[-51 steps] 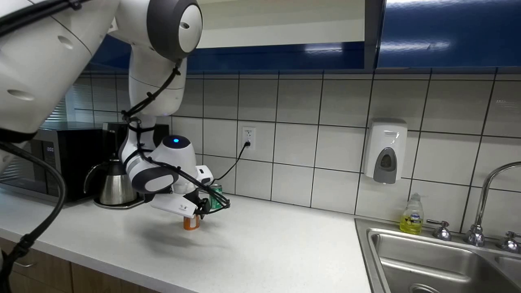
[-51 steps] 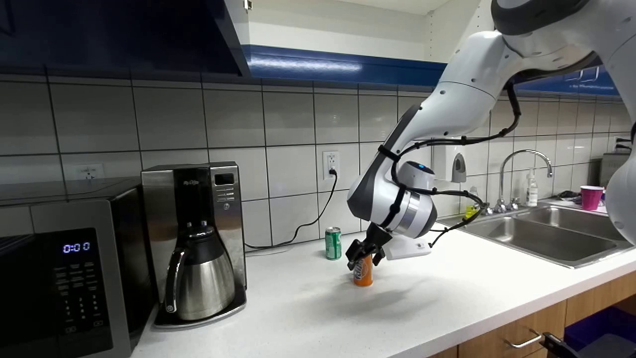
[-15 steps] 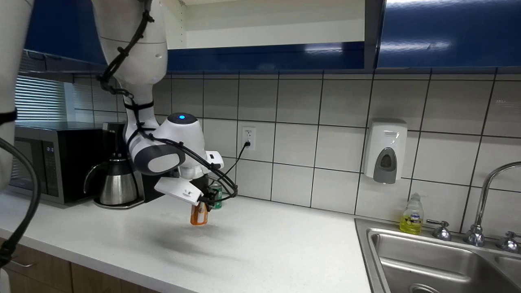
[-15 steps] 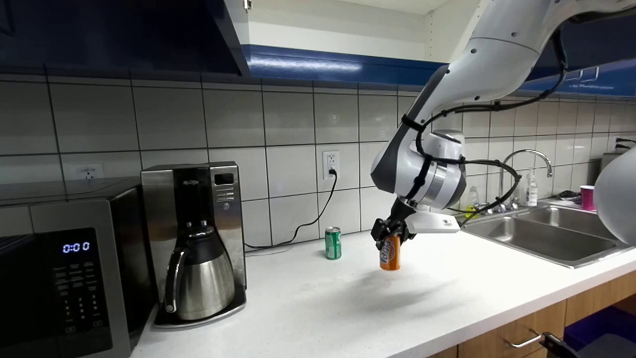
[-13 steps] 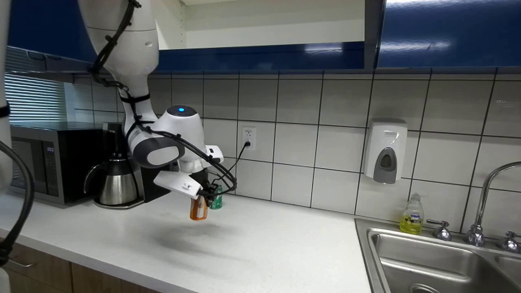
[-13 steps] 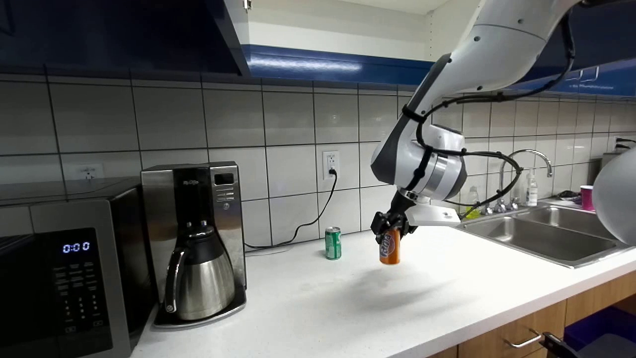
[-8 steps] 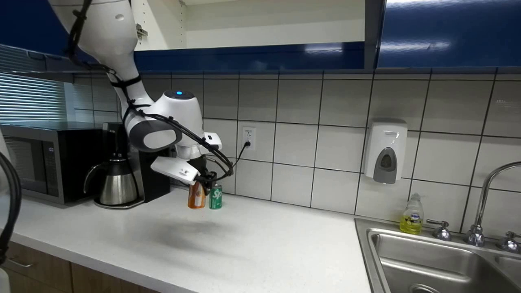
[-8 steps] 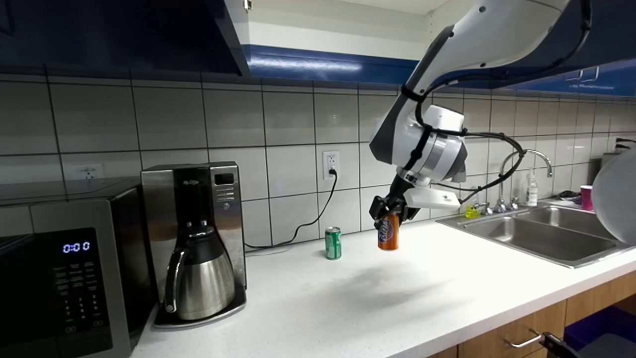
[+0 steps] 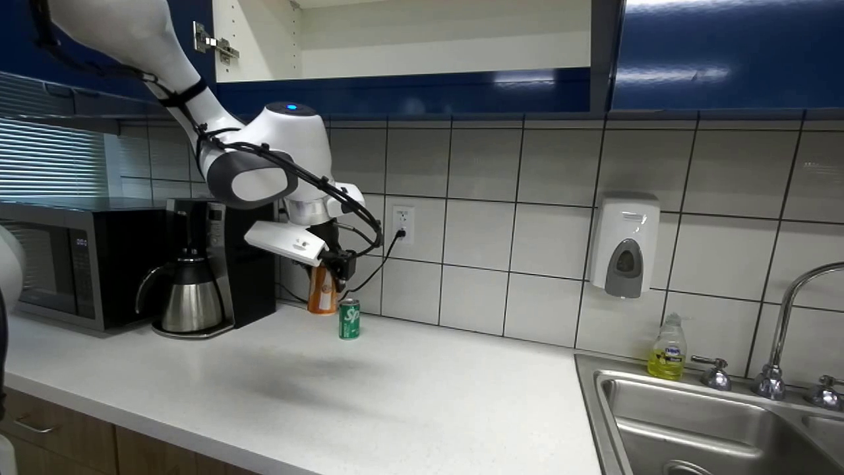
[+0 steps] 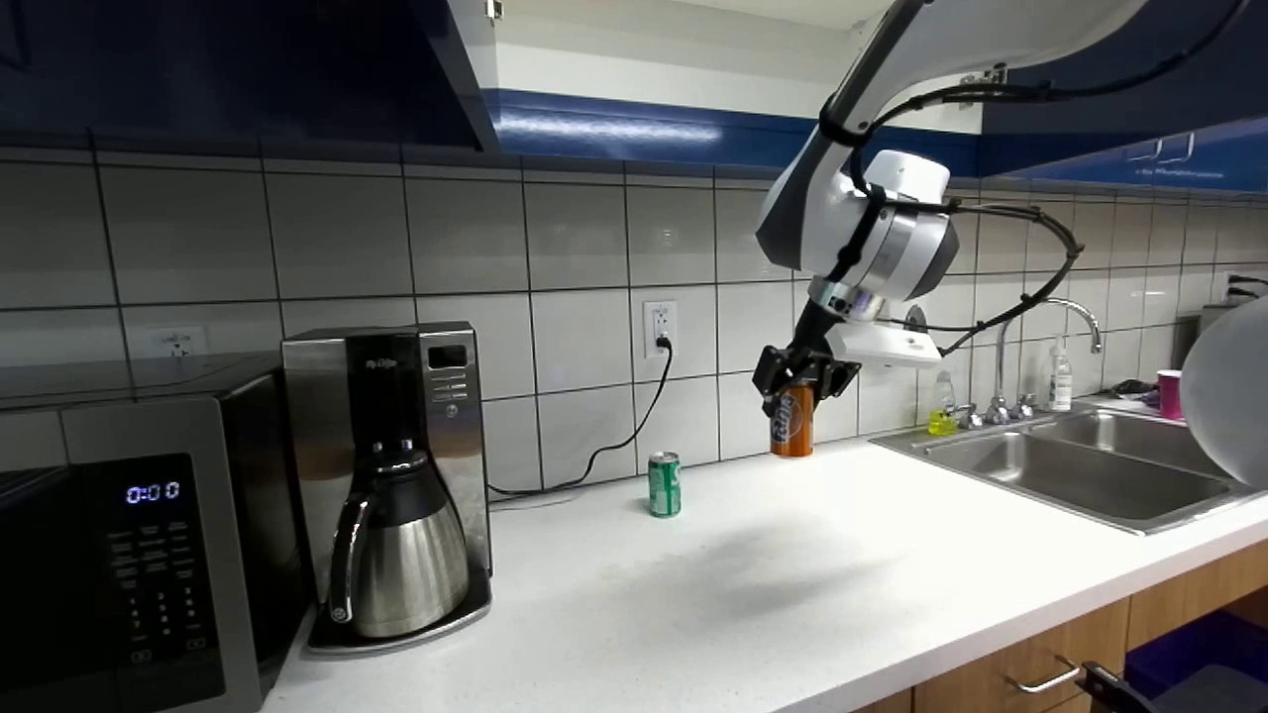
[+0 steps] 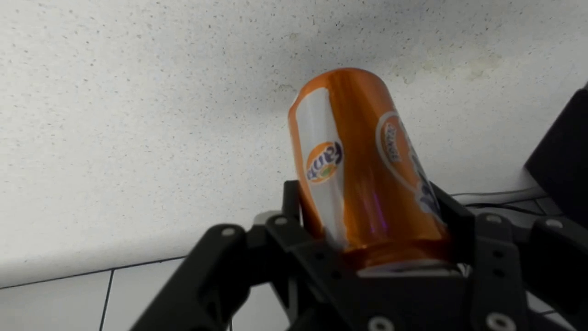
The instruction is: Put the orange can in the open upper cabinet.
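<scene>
The orange can (image 10: 792, 428) hangs nearly upright above the counter, its upper end held in my gripper (image 10: 804, 384). In the wrist view, black fingers (image 11: 290, 200) press on both sides of the orange can (image 11: 356, 151), whose lower end points away from the camera over the white surface. The open upper cabinet (image 9: 448, 43), pale inside with a blue lower edge, is on the wall above and shows in both exterior views. My gripper and the can are well below its blue edge. Part of the cabinet is cut off at the top of the picture.
A green can (image 10: 665, 485) stands on the counter (image 10: 594, 614) near the wall. A coffee maker (image 10: 396, 495) and microwave (image 10: 119, 555) stand at one end, a sink (image 9: 686, 422) at the other. A blue cabinet door (image 10: 1080, 124) stands swung out beside the arm.
The orange can has left the counter and risen, held in my gripper. Over the last second the arm has kept lifting it. The green can has stayed put.
</scene>
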Controlling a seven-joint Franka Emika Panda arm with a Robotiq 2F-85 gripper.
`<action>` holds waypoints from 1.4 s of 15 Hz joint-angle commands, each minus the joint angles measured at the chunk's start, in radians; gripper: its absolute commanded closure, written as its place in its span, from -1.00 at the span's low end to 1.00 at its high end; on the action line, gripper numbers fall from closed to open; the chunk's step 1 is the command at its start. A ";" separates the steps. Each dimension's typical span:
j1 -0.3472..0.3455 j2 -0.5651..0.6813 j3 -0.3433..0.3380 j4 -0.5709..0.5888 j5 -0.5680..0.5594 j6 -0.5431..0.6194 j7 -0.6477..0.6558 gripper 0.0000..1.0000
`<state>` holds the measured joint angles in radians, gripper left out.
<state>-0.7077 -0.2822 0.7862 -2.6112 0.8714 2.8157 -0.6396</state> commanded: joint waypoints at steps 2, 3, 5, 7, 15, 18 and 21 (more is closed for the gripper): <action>0.202 -0.125 -0.255 -0.033 -0.178 -0.095 0.140 0.22; 0.271 -0.137 -0.335 -0.039 -0.247 -0.099 0.186 0.22; 0.410 -0.159 -0.500 -0.049 -0.403 -0.117 0.285 0.22; 0.498 -0.185 -0.613 -0.048 -0.520 -0.145 0.360 0.22; 0.618 -0.330 -0.771 0.007 -0.748 -0.315 0.524 0.22; 0.634 -0.372 -0.779 0.051 -0.770 -0.384 0.552 0.22; 0.643 -0.394 -0.783 0.110 -0.777 -0.451 0.574 0.22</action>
<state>-0.0852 -0.6409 0.0187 -2.5636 0.1296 2.4478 -0.1198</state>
